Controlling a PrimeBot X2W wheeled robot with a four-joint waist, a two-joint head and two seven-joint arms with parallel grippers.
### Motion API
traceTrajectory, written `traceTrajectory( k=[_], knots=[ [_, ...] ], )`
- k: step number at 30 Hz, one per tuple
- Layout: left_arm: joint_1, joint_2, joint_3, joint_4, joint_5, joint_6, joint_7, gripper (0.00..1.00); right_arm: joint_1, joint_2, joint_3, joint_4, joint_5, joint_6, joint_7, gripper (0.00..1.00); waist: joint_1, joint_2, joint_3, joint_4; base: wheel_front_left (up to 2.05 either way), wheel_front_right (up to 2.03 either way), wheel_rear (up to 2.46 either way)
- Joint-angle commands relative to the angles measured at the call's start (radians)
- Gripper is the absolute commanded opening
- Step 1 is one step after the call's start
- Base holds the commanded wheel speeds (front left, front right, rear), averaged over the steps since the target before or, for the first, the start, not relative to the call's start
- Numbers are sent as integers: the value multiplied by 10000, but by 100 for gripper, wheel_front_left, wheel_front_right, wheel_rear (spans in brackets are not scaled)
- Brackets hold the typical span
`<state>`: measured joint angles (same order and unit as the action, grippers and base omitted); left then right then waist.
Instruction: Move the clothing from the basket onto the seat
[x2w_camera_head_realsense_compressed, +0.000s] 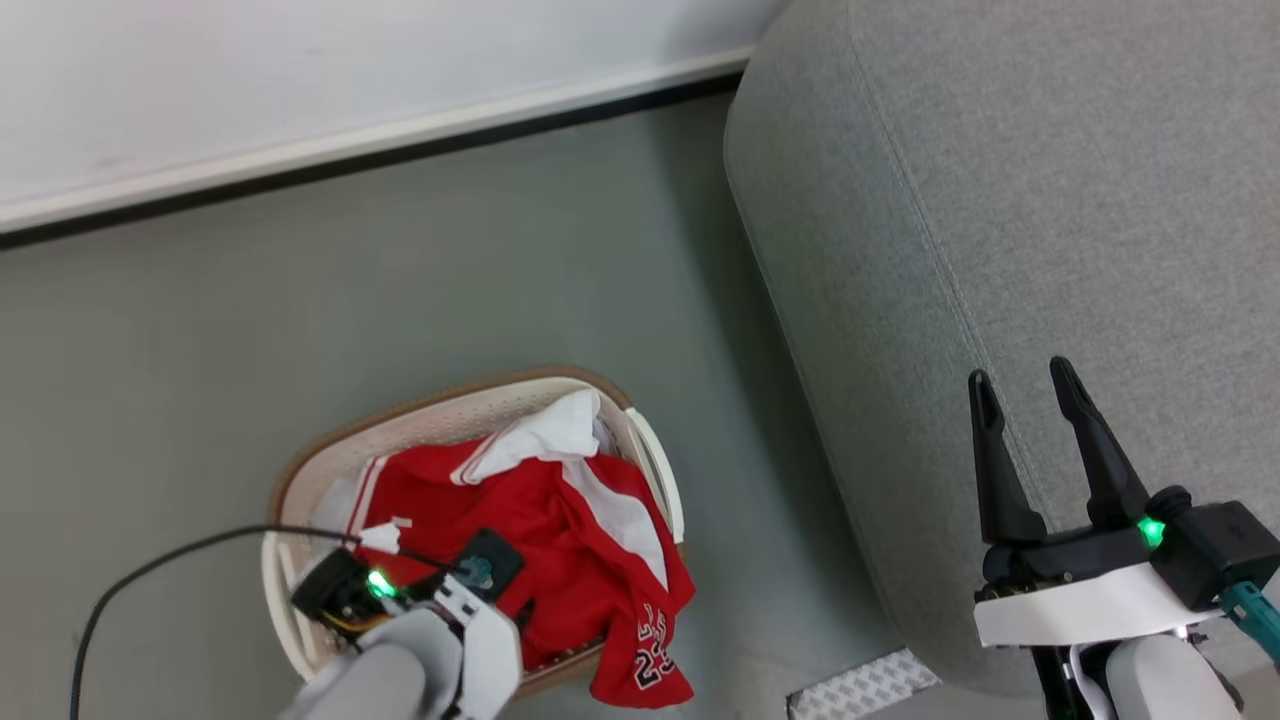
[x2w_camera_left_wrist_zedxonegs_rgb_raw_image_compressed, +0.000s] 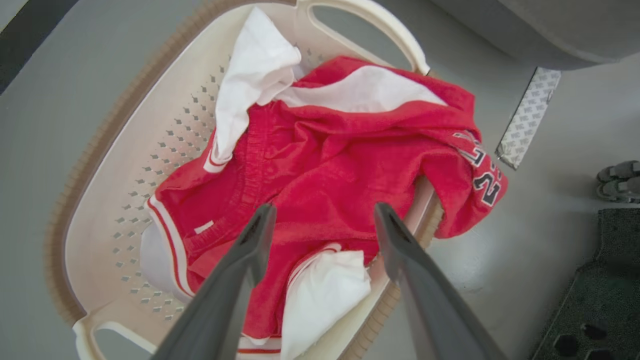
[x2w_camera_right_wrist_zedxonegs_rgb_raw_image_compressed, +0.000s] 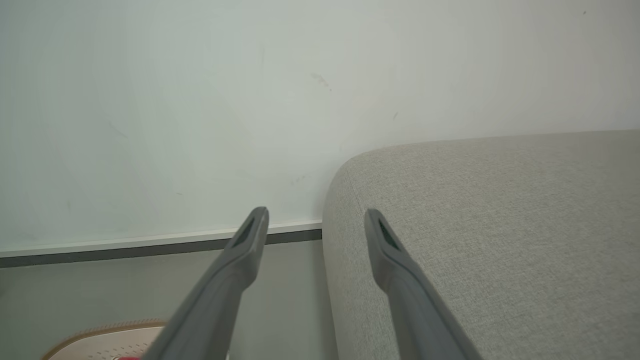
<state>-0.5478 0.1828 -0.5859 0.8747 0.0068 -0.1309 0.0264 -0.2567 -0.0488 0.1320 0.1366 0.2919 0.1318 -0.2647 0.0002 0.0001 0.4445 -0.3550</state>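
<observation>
**Red clothing heaped in the basket, fingers spread above it**

The clothing (x2w_camera_left_wrist_zedxonegs_rgb_raw_image_compressed: 320, 170), red with white trim and white cloth pieces tucked among it, sat heaped in the basket (x2w_camera_left_wrist_zedxonegs_rgb_raw_image_compressed: 125, 165) on the floor (x2w_camera_head_realsense_compressed: 400, 250). One numbered red corner spilled over the rim on the side nearer the seat (x2w_camera_head_realsense_compressed: 1000, 200). None of it lay on the part of the seat in view, so the task looked barely begun.

The left fingers (x2w_camera_left_wrist_zedxonegs_rgb_raw_image_compressed: 250, 250) hung over the heap, pointed down at its middle, spread wide and grasping nothing. Whether their tips touched the fabric could not be told. The placing read as the lead-in to a grab: wide fingers over the thickest red folds would gather a good bunch once closed, and a soft pile offers no firmer hold than its bulk.

The right fingers (x2w_camera_head_realsense_compressed: 995, 460) were likewise released and empty, held above the seat and well apart from the basket. Probably they were parked there to keep out of the left arm's way. The basket stood near the seat, which kept the carry short. The draped corner might catch on the rim during a lift.
</observation>
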Motion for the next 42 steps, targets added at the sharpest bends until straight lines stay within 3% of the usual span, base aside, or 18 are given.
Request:
traceTrajectory(
  k=[1,8,16,30,31,32,34,35,42],
  knots=[
    [-186,225,-19,97,-36,16,54,100,-166,-30,28,-62,33,-21,3,100,-2,-1,227,-71,0,0,0],
    [-1478,984,-1772,669,-519,18,597,100,-545,-28,232,-356,159,-21,3,100,-2,-1,1068,-46,0,0,0],
    [-2578,1600,-3133,889,-1533,18,949,100,-992,-30,413,-608,286,-21,3,100,-2,-1,2094,37,0,0,0],
    [-3646,1830,-4884,842,-2891,17,1054,100,-1596,-30,521,-962,393,-21,3,100,-2,-1,3325,113,0,0,0],
    [-3678,1817,-5018,839,-3010,17,1045,91,-1604,-28,524,-962,381,-21,5,100,-2,-1,3396,108,0,0,0],
    [-3722,1817,-5113,859,-3127,17,989,49,-1626,-28,525,-966,378,-21,3,100,-2,-1,3445,105,0,0,0],
    [-3700,1757,-5313,901,-3302,17,934,26,-1649,-30,507,-966,363,-21,3,100,-2,-1,3500,118,0,0,0],
    [-3724,1717,-5376,921,-3411,17,855,0,-1646,-28,485,-965,348,-21,3,100,-2,-1,3514,139,0,0,0],
    [-3611,1396,-5369,1105,-4216,17,45,0,-1602,-31,378,-796,195,-21,4,100,-2,-1,3010,455,0,0,0]
  ],
)
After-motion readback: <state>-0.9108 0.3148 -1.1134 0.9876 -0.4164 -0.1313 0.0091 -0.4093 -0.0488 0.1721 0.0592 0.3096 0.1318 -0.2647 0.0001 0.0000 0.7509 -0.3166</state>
